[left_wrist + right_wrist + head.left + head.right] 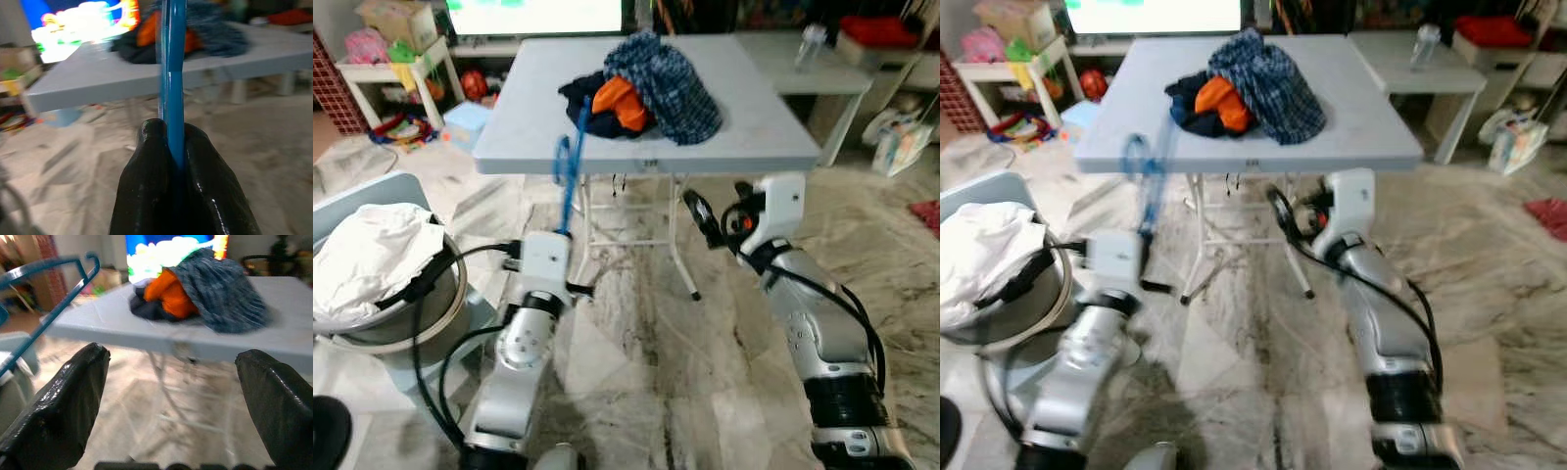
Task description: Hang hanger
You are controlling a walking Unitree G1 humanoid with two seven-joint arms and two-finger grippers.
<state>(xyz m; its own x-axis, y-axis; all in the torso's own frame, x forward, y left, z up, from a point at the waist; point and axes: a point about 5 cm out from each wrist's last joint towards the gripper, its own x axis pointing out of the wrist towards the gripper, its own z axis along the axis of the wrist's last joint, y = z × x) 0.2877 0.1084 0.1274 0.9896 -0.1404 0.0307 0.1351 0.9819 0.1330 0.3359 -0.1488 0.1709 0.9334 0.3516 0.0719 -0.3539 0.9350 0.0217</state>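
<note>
We stand on a veined marble floor [636,333]. A pale grey folding desk [744,137] fills the upper centre, a bright screen [538,15] behind it. A white shelf [372,73] sits upper left, a second white desk [822,73] upper right.

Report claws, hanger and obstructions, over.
Left claw shut on blue hanger, held upright before the table edge. Right claw open, empty, facing the clothes pile. Nothing against the hanger.

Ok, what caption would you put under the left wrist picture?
Left gripper, jaws shut on the blue hanger, before the grey table with its clothes pile.
</note>
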